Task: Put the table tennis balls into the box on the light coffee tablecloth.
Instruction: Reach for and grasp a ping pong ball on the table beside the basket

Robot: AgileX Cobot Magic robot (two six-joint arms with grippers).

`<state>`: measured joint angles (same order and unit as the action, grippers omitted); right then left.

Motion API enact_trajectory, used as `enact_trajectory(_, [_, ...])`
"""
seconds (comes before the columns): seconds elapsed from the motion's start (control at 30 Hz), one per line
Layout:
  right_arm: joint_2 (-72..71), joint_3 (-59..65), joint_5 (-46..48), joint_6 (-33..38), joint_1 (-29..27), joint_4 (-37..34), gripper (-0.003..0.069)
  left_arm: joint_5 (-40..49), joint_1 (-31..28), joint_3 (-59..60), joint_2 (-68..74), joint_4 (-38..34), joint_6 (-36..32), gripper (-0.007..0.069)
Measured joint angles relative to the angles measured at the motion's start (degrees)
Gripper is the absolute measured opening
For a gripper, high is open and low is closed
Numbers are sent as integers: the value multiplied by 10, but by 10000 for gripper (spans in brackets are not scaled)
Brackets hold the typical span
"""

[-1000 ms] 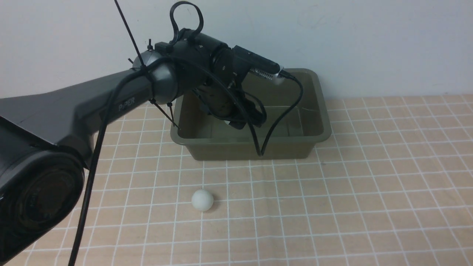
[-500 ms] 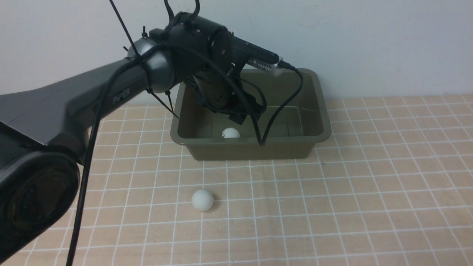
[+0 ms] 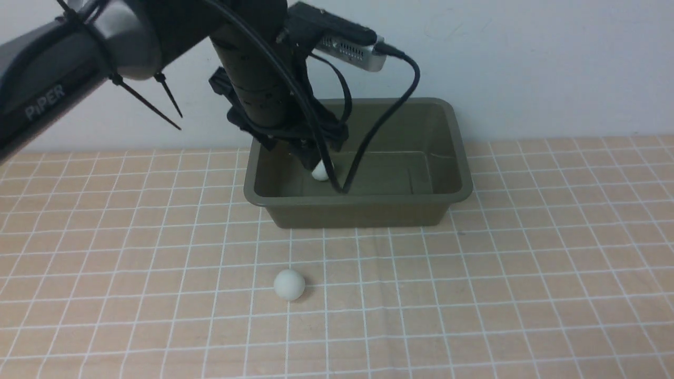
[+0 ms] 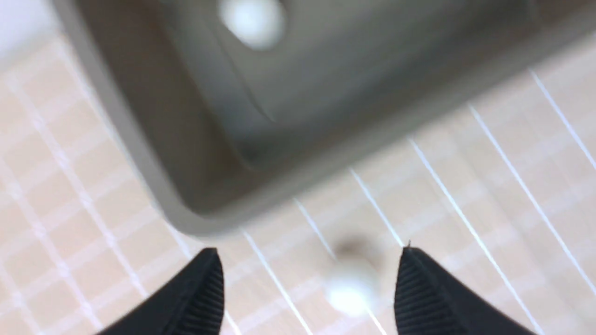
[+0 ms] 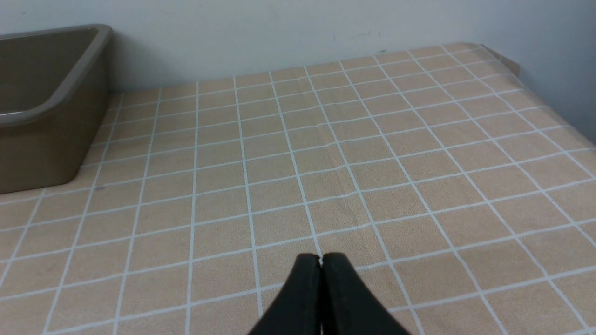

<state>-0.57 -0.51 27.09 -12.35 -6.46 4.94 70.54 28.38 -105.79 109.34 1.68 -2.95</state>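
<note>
left claw [image 4: 309, 255]: fingers spread wide, nothing between the ribbed pads. in the front view it hangs in the upper middle of the frame, over the left end of the box [image 3: 363, 200]; its fingertips show there below the wrist body.

first ball [image 3: 319, 172] lies inside the box, left of centre in the frame. it shows just under the wrist and is partly crossed by a black cable [image 3: 368, 142]. it is apart from the claw. the left wrist view shows it as a white blur [image 4: 253, 21] on the box floor.

second ball [image 3: 289, 285] sits on the light coffee tablecloth [image 3: 500, 263], lower centre of the frame, in front of the box and well apart from it. in the left wrist view it [image 4: 350, 286] appears in the gap between the two fingers, on the cloth beyond them, untouched.

both balls: small, white, matte, round; markings too blurred to tell.

right claw [image 5: 321, 261]: tips pressed together, holding nothing, over bare cloth.
</note>
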Motion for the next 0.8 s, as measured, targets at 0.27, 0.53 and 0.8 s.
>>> enact_trajectory(0.27, [0,0,0,0,0,0,-15,-47,0,192,-2,-17,-20,405])
enact_trajectory(0.53, [0,0,0,0,0,0,-15,-161,0,271,-2,-21,-44,405])
enact_trajectory(0.8, [0,0,0,0,0,0,-15,-210,0,278,18,-33,-48,405])
